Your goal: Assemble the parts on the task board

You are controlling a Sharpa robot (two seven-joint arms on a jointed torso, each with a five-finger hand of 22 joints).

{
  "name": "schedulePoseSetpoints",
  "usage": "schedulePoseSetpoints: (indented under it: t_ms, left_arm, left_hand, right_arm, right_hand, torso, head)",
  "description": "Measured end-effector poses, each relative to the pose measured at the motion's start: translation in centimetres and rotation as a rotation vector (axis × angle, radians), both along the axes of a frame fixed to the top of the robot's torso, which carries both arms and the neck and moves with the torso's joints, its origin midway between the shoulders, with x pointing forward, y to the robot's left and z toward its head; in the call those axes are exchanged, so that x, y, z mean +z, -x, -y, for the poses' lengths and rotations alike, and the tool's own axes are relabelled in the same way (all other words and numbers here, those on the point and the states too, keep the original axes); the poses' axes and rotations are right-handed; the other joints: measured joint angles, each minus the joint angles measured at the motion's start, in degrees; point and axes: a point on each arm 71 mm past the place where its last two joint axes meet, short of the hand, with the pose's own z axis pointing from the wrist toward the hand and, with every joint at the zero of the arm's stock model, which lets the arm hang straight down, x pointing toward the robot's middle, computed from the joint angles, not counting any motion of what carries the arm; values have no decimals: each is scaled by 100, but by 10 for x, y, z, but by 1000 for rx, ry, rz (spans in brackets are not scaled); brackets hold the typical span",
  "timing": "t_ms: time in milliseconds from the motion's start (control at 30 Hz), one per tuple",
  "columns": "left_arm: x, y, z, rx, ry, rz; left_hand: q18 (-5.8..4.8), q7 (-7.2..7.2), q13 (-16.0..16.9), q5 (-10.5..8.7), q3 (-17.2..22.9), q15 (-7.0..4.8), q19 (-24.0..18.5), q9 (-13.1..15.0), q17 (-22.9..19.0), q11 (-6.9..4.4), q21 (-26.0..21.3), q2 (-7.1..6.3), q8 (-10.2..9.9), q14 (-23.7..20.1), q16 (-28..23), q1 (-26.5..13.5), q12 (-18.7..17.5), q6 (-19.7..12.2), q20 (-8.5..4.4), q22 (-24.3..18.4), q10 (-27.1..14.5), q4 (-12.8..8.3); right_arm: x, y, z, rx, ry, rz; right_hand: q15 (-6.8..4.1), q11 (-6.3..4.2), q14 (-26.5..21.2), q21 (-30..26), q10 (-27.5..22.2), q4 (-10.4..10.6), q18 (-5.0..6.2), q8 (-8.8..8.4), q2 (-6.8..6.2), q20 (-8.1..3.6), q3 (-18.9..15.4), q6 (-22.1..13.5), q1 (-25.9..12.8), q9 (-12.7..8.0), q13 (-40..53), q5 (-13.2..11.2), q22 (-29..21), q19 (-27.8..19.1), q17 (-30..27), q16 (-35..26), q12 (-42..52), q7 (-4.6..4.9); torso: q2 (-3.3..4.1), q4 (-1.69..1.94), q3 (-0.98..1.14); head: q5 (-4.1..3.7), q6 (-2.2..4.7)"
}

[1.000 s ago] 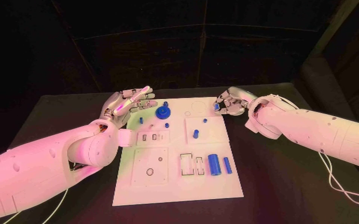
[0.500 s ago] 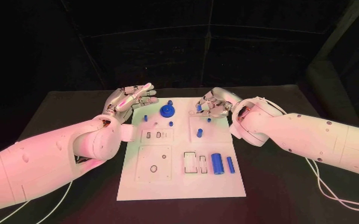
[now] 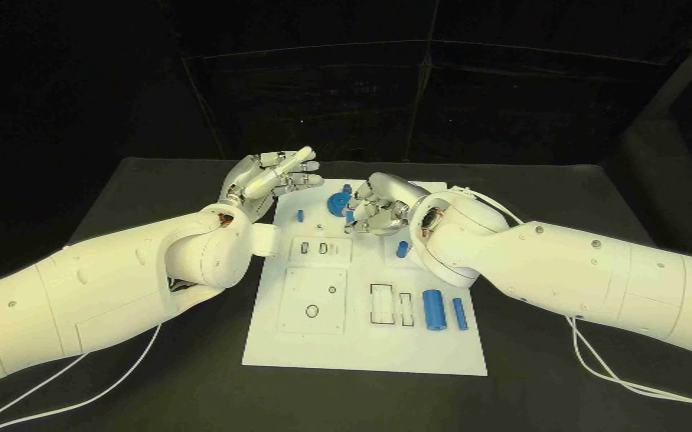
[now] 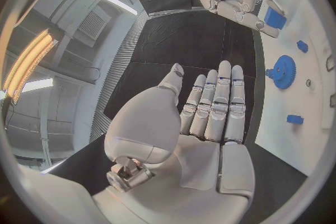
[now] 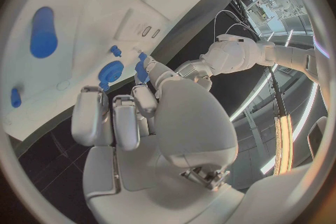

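A small blue part [image 5: 140, 71] is pinched in the fingertips of the right hand [image 3: 378, 204], which is held over the far end of the task board [image 3: 361, 344], just beside the blue gear [image 3: 339, 202]. In the right wrist view the part is seen between the thumb and a finger, the other fingers curled beside it. The left hand [image 3: 268, 177] is held flat, fingers straight and together, nothing in it, off the task board's far left corner.

The part is judged light, stiff and smooth, so it could slip or twist in a loose pinch; it is best taken by its sides, one end left free for seating. The larger blue cylinder [image 3: 433, 309] near the task board's near right edge would likely roll if nudged. Open bench [image 3: 130, 202] lies around the task board on every side, but the gear stands close to the right hand, so room there is tight.
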Motion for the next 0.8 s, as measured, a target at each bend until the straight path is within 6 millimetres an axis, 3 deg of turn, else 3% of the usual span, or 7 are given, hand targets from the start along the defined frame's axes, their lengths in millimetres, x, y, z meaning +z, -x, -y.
schedulePoseSetpoints:
  t_ms: [300, 500, 800]
  left_arm:
    - [0, -1, 0, 0, 0, 1]
    - [0, -1, 1, -1, 0, 1]
    - [1, -1, 1, -2, 1, 2]
  left_hand:
    - [0, 0, 0, 0, 16, 0, 0, 0, 0, 0, 0, 23, 0, 0, 0, 23, 0, 0, 0, 0, 0, -16]
    - [0, 0, 0, 0, 16, 0, 0, 0, 0, 0, 0, 23, 0, 0, 0, 23, 0, 0, 0, 1, 0, -16]
    - [0, 0, 0, 0, 16, 0, 0, 0, 0, 0, 0, 23, 0, 0, 0, 23, 0, 0, 0, 1, 0, -16]
  right_arm:
    - [-6, 5, -25, 61, 83, 13]
    - [-20, 10, -32, 91, 152, 11]
    - [-26, 11, -41, 109, 186, 28]
  right_hand:
    - [0, 0, 0, 0, 0, 43, 0, 0, -44, 0, 43, -14, -43, 1, 0, -17, -4, 0, 0, 0, 0, -4]
    - [0, 0, 0, 0, 0, 80, 0, 1, -74, 0, 113, -20, -73, 2, 0, -30, -8, 0, -1, 0, 0, -10]
    - [0, 0, 0, 0, 0, 58, 0, 1, -96, 1, 137, -20, -94, 3, 8, -35, -7, 0, -1, 0, 0, -11]
  torso:
    - [2, -7, 2]
    - [4, -9, 6]
    - [8, -13, 16]
  head:
    - [142, -29]
    - [183, -52]
    - [230, -75]
